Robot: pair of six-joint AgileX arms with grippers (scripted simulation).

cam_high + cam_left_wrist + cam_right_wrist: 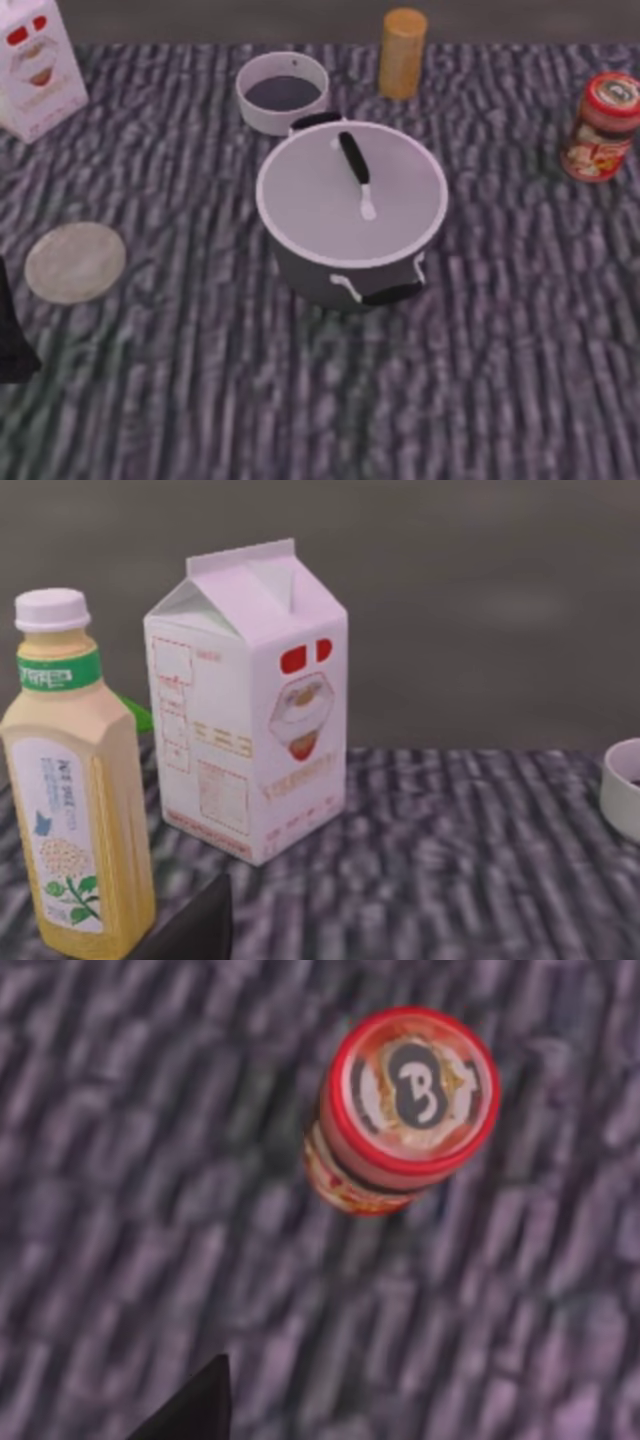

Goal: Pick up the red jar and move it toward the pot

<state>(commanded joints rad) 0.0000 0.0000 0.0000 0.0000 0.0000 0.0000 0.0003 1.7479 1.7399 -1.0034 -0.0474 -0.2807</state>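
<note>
The right arm is hovering above the red jar [405,1110], well apart from the pot [350,210]. Its finger opening cannot be determined. The left arm is sitting parked at the table's left edge.

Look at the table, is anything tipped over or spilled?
Nothing stands out. The red jar, pot, bowl, carton and bottle all stand upright, the pot's lid sits square, and no spill shows on the cloth.

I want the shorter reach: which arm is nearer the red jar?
Right. Its wrist camera looks straight down on the red jar at the table's right edge. The left arm sits at the far left edge, beyond the pot.
</note>
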